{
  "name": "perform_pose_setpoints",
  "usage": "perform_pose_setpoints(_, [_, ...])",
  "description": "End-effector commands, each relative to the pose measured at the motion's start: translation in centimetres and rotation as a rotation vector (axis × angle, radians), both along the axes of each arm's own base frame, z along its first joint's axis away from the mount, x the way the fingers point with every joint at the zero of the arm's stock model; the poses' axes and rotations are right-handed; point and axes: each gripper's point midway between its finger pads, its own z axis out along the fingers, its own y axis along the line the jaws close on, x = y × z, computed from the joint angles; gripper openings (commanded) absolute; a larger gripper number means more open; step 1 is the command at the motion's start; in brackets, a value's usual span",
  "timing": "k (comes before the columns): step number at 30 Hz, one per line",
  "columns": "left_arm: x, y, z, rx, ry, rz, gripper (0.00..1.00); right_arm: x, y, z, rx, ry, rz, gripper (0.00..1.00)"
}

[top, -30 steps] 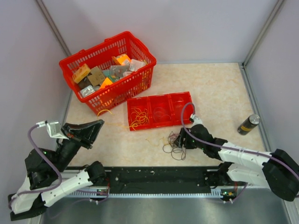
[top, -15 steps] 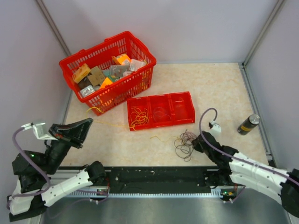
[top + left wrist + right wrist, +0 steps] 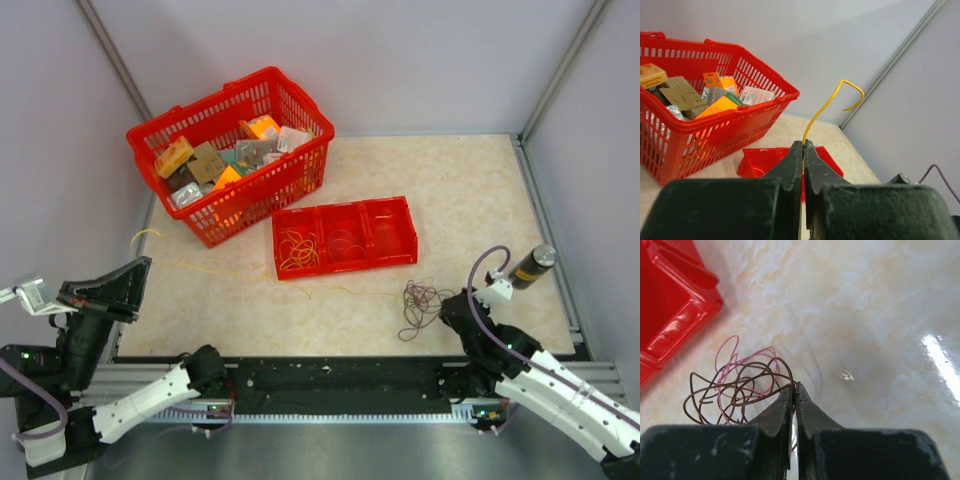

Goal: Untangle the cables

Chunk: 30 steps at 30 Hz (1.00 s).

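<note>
My left gripper (image 3: 142, 266) (image 3: 803, 145) is shut on a thin yellow cable (image 3: 827, 105), whose free end curls up past the fingertips. From there the yellow cable (image 3: 215, 268) runs low across the table toward the right. At the right, my right gripper (image 3: 447, 304) (image 3: 794, 386) is shut on a dark brown cable (image 3: 742, 390) that is looped together with a pink cable (image 3: 726, 351). This brown and pink bunch (image 3: 420, 303) lies on the table just left of that gripper. More yellow cable loops (image 3: 297, 250) lie in the left compartment of a red tray (image 3: 395, 205).
A red basket (image 3: 300, 100) (image 3: 740, 107) full of small packets stands at the back left. The red tray (image 3: 670, 300) (image 3: 752, 157) lies mid-table. A dark can (image 3: 531, 267) stands near the right wall. Grey walls close in the left, back and right.
The right gripper has shut on the brown bunch and dragged it right. The left arm has pulled back to the left, drawing the yellow cable out of the bunch.
</note>
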Motion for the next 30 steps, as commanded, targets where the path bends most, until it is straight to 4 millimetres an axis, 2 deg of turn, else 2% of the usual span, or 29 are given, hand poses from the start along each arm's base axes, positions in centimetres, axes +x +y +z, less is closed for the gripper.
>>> perform_pose_setpoints(1, [0.6, 1.3, -0.3, 0.047, 0.030, 0.077, 0.00, -0.3, -2.8, 1.7, -0.041, 0.001, -0.146, 0.00])
perform_pose_setpoints(12, [-0.2, 7.6, -1.9, 0.097, 0.112, 0.257, 0.00, -0.2, -4.0, 2.8, -0.040, -0.042, -0.208, 0.00])
perform_pose_setpoints(14, [-0.4, 7.1, -2.1, 0.070, 0.111, 0.222, 0.00, -0.1, -4.0, 3.0, -0.043, -0.044, -0.209, 0.00])
perform_pose_setpoints(17, [-0.4, 4.2, -1.9, 0.072, 0.096, 0.102, 0.00, 0.0, -3.8, 3.0, -0.060, -0.035, -0.195, 0.00])
perform_pose_setpoints(19, [-0.5, 2.7, -2.1, 0.144, 0.090, 0.047, 0.00, 0.1, -3.9, 2.9, -0.073, -0.036, -0.201, 0.00])
perform_pose_setpoints(20, [-0.4, 3.0, -2.2, 0.165, 0.092, 0.064, 0.00, 0.2, -4.0, 2.9, -0.072, -0.043, -0.213, 0.00])
perform_pose_setpoints(22, [0.0, 4.6, -2.6, 0.174, 0.128, 0.150, 0.00, 0.5, -4.1, 3.3, -0.079, -0.061, -0.222, 0.00])
perform_pose_setpoints(25, [-0.5, 7.1, -1.0, 0.190, 0.106, 0.206, 0.00, 0.6, -4.4, 4.3, -0.112, -0.074, -0.210, 0.00])
perform_pose_setpoints(27, [-0.9, 9.0, 0.3, 0.191, 0.085, 0.252, 0.00, 0.5, -4.4, 4.4, -0.104, -0.076, -0.204, 0.00])
perform_pose_setpoints(30, [-0.8, 10.8, 0.6, 0.235, 0.093, 0.323, 0.00, 0.4, -4.3, 3.8, -0.073, -0.080, -0.208, 0.00])
